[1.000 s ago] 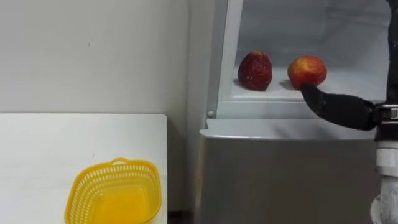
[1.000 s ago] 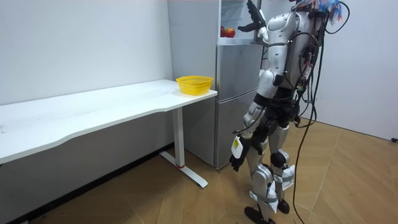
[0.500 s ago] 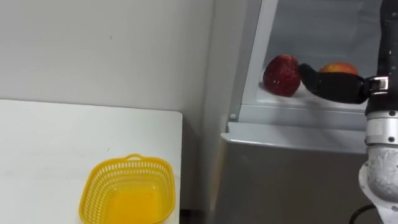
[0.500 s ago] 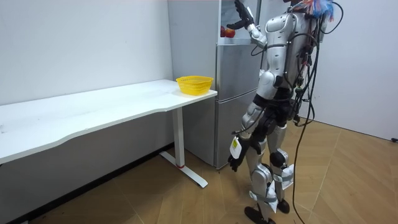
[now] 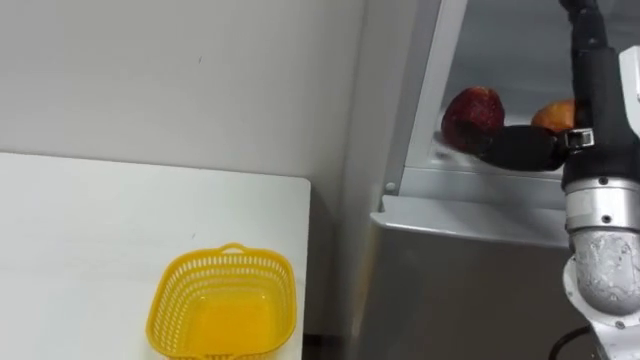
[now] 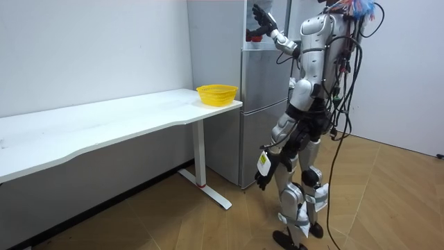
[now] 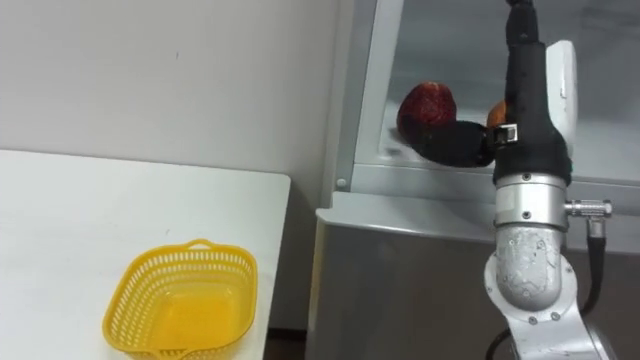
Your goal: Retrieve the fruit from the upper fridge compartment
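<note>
Two big furnishings stand side by side: a tall grey three-door fridge (image 6: 258, 111) and, to the robot's left of it, a long white surface (image 5: 90, 240) set against the pale wall. The robot stands upright on the wooden floor, close before the fridge. Its right arm is raised into the open upper compartment (image 5: 510, 50).

Near the end of the surface closest to the fridge sits a yellow perforated plastic basket (image 5: 222, 305), upright, with nothing in it.

On the floor of the upper compartment lie the task's things. One is a dark red strawberry-shaped fruit (image 5: 472, 112) near the left wall. The other is an orange-red round fruit (image 5: 555, 115) to its right, partly hidden by the robot's forearm.

The black right robot hand (image 5: 520, 148) lies low at the front of the compartment, between the two fruits. It overlaps the lower right of the red one. Whether it touches or grips that fruit cannot be told, nor how wide it stands.

The left robot hand (image 6: 261, 182) hangs at thigh height beside the body in the room view. Its state cannot be told either.
</note>
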Robot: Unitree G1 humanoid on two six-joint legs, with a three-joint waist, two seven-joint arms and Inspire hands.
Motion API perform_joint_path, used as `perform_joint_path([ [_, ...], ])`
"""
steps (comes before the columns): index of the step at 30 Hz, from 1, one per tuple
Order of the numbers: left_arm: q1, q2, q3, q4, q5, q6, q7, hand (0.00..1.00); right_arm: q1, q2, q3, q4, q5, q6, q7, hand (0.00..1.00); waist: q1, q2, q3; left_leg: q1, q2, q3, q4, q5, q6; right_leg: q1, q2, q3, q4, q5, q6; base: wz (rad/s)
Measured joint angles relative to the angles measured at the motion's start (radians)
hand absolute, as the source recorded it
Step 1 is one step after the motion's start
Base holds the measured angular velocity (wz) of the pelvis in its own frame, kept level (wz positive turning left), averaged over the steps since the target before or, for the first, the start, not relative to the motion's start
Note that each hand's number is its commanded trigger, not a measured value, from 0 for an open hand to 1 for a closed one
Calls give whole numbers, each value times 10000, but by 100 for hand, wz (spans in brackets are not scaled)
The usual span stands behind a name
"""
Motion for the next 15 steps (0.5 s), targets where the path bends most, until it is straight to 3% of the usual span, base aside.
perform_joint_path([
  [11, 172, -15, 9, -322, 11, 124, -20, 0, -180, -63, 258, 354, 51, 191, 319, 0, 10, 64, -21, -73, -10, -199, 134, 8, -17, 62, 5, -86, 12, 2, -3, 5],
  [15, 248, -59, 231, -323, 67, 136, -126, 0, -201, -66, 259, 447, 40, 239, 545, 0, 12, 138, -99, -81, -12, -199, 147, 11, -21, 57, 3, -87, 23, 5, -9, 0],
])
